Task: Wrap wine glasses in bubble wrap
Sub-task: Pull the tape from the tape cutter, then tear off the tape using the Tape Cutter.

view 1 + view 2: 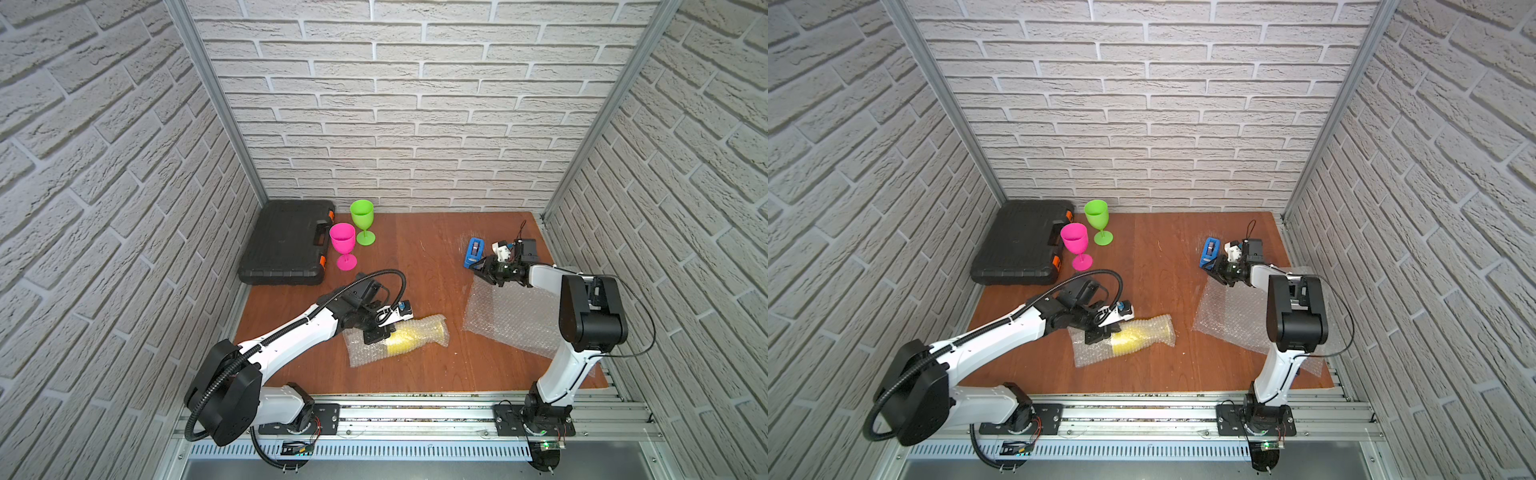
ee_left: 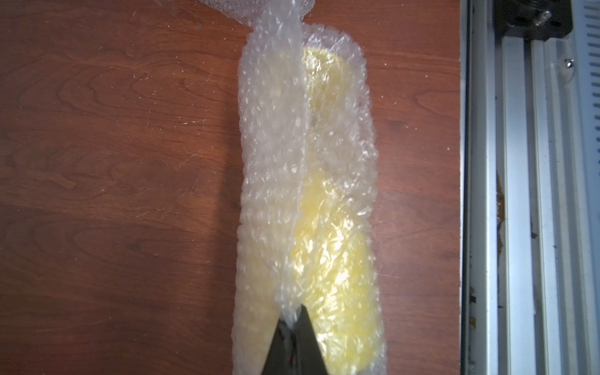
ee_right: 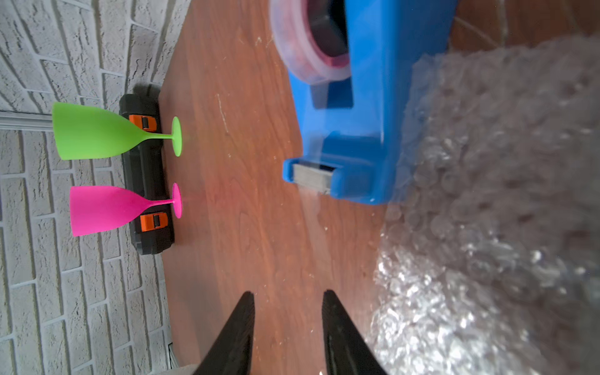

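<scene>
Nearest us, our left claw (image 2: 293,319) is pinched tight on the raised seam of the bubble wrap (image 2: 269,162) rolled round the yellow goblet (image 2: 331,259), which lies on its side on the table (image 1: 415,257). Should that pinch slip before any tape is on, we judge the springy roll would uncurl. Its ends look loose too.

Further out, the spare sheet (image 1: 511,316) lies flat beneath our right arm and may drag along with it. Beyond it, our right claw (image 3: 288,293) stands with jaws apart and nothing between them, just short of the blue tape dispenser (image 3: 367,97). We think a light dispenser may slide rather than yield tape.

Farthest off, the pink goblet (image 1: 343,239) and lime green goblet (image 1: 362,214) stand upright and unwrapped beside the black case (image 1: 286,245) — well clear of both arms.
</scene>
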Controlling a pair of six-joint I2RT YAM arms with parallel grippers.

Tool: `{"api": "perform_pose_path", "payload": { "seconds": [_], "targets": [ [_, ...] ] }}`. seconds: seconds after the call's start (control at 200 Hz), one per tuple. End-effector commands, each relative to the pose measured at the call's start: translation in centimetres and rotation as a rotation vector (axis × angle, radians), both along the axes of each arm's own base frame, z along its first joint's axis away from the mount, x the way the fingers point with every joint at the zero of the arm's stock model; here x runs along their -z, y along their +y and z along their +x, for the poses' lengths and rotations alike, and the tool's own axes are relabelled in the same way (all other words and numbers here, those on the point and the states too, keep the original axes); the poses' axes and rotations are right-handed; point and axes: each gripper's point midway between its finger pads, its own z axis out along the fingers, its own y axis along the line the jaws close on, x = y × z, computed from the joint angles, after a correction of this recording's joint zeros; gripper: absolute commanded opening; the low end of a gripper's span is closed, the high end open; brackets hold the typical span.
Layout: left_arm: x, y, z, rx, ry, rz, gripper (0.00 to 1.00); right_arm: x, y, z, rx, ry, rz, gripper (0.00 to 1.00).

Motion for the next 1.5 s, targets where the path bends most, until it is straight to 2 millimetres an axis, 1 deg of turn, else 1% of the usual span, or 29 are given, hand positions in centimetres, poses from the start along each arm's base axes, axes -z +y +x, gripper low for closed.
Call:
{"api": "perform_pose_path", "payload": {
  "seconds": [0.0,0.155,0.215,0.22,0.23,0.25,0.435,0.5,0.585,0.66,0.745,0.83,1.01,1.145,1.225,1.335,1.36,1.37,1.38,1.43,1.495],
  "targets": [
    [-0.3,-0.3,-0.1,0.006,0.004,-0.006,0.00,-1.1,0.2,2.0,-0.021,-0.102,0.030,0.35],
    [-0.2,-0.3,-0.1,0.005,0.011,0.000,0.00,-0.5,0.1,2.6,-0.007,-0.109,0.034,0.33],
    [-0.1,-0.3,-0.1,0.005,0.012,0.001,0.00,-0.9,-0.1,3.0,-0.002,-0.121,0.034,0.31],
    [-0.1,-0.3,-0.1,0.006,0.012,0.001,0.00,-0.3,0.0,3.0,-0.003,-0.108,0.037,0.31],
    [-0.1,-0.3,-0.1,0.006,0.012,0.001,0.00,0.2,0.0,3.0,-0.002,-0.099,0.040,0.31],
    [-0.1,-0.3,-0.1,0.004,0.011,0.001,0.00,0.4,0.0,3.1,-0.001,-0.096,0.044,0.31],
    [-0.1,-0.2,0.0,0.003,0.009,0.002,0.00,0.7,0.0,3.9,0.008,-0.099,0.071,0.27],
    [-0.1,-0.2,0.0,0.003,0.011,0.003,0.00,0.7,-0.1,4.0,0.010,-0.097,0.069,0.25],
    [-0.1,-0.2,0.0,0.003,0.010,0.003,0.00,0.9,-0.3,3.8,0.012,-0.084,0.053,0.19],
    [0.0,-0.2,0.0,0.001,0.010,0.007,0.00,1.1,-0.4,3.4,0.013,-0.071,0.040,0.14],
    [0.0,-0.2,0.0,0.003,0.011,0.004,0.00,1.5,-0.5,2.9,0.020,-0.039,0.028,0.03],
    [0.2,-0.2,-0.1,0.004,0.015,0.006,0.00,2.5,-0.8,2.1,0.033,0.036,0.005,0.03],
    [0.3,-0.2,-0.1,0.002,0.023,0.011,0.00,5.1,-1.3,-0.9,0.058,0.224,-0.062,0.03],
    [0.3,-0.3,-0.1,0.003,0.030,0.007,0.00,6.6,-1.1,-2.1,0.062,0.307,-0.091,0.03],
    [0.4,-0.3,-0.2,0.003,0.036,0.011,0.00,6.1,-0.9,-1.7,0.067,0.281,-0.078,0.03],
    [0.4,-0.3,-0.2,0.002,0.030,0.011,0.00,3.8,-0.6,-0.3,0.065,0.160,-0.082,0.03],
    [0.2,-0.3,-0.1,0.002,0.026,0.009,0.00,3.6,-0.4,-0.2,0.058,0.146,-0.084,0.03],
    [0.2,-0.3,-0.1,0.002,0.025,0.009,0.00,2.5,-0.4,0.1,0.057,0.114,-0.087,0.02],
    [0.2,-0.3,-0.1,0.001,0.025,0.009,0.00,2.0,-0.4,0.3,0.054,0.096,-0.090,0.03],
    [0.1,-0.3,0.0,0.002,0.019,0.008,0.00,0.4,-0.2,0.8,0.041,0.042,-0.105,0.03],
    [0.1,-0.3,0.0,0.001,0.012,0.005,0.00,-1.4,0.2,0.9,0.012,-0.006,-0.132,0.03]
  ]
}}
